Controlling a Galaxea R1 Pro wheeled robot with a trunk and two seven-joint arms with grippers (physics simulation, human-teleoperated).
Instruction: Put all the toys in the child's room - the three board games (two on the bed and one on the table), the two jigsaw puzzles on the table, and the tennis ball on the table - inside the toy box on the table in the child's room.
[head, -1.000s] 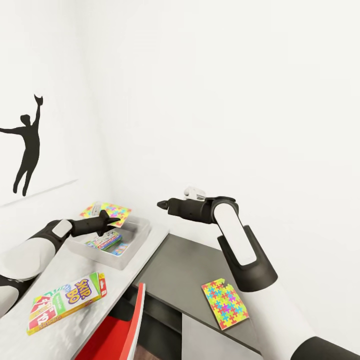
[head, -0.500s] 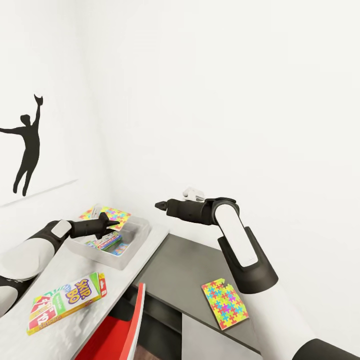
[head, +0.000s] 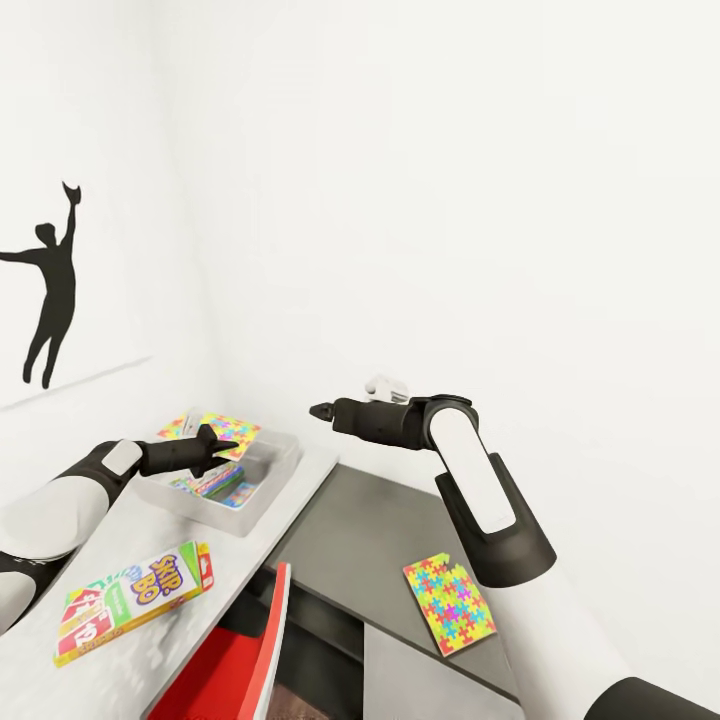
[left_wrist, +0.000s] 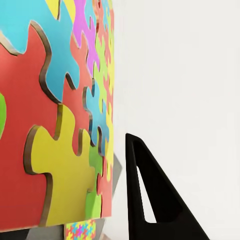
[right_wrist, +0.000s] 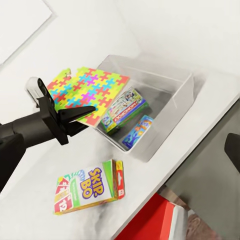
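The left gripper (head: 222, 441) is clamped on one edge of a thin flat multicolour jigsaw puzzle sheet (head: 222, 430), carrying it level above the far left corner of the shallow pale grey plastic toy box (head: 268, 492); in the right wrist view the sheet (right_wrist: 87, 90) overhangs the bin's rim, part over the bin and part outside it; the open bin lies at about four o'clock from the sheet in the head view, so the coming move seems to be a short shift that way before letting go. Two colourful flat game boxes (right_wrist: 122, 109) already lie inside the bin. The sheet's flat face is roughly parallel to the light grey desk top (head: 150, 535). The right gripper (head: 320, 411) hangs empty over the desk's edge at three o'clock from the bin; how far its fingers are parted I cannot tell. A second puzzle sheet (head: 449, 605) lies on the dark grey corner section (head: 370, 540), nearer the right arm; a printed Skip-Bo game box (head: 130, 602) lies at seven o'clock from the bin, nearer the left arm.
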